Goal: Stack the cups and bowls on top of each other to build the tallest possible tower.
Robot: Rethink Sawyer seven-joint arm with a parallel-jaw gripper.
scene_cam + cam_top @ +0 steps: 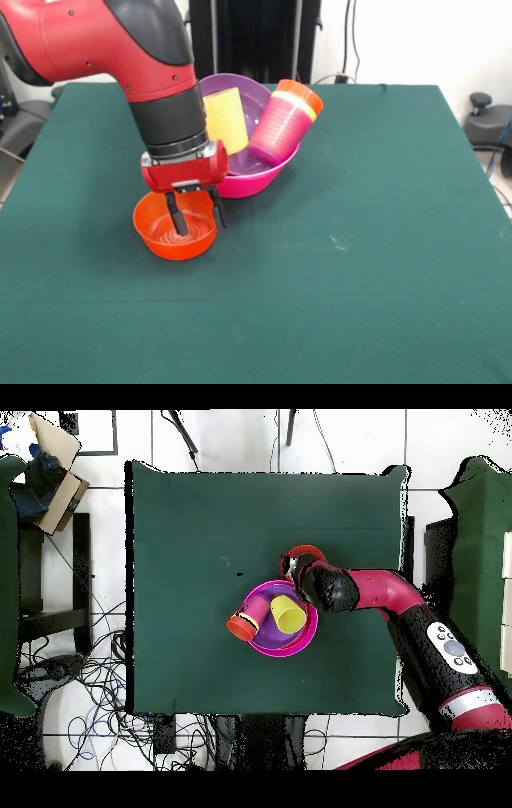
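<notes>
Front view: tool [194, 216] straddles the small orange bowl's [174, 226] right rim, fingers fully open; the pink bowl [260, 180] stack sits just behind.

Your front view looks across the green table [384, 264] from its near edge, close and slightly downward, cropping the side edges. Your overhead view looks straight down from high up, taking in the whole table [190, 564] and surrounding floor [100, 684]. Both share the tabletop.
</notes>
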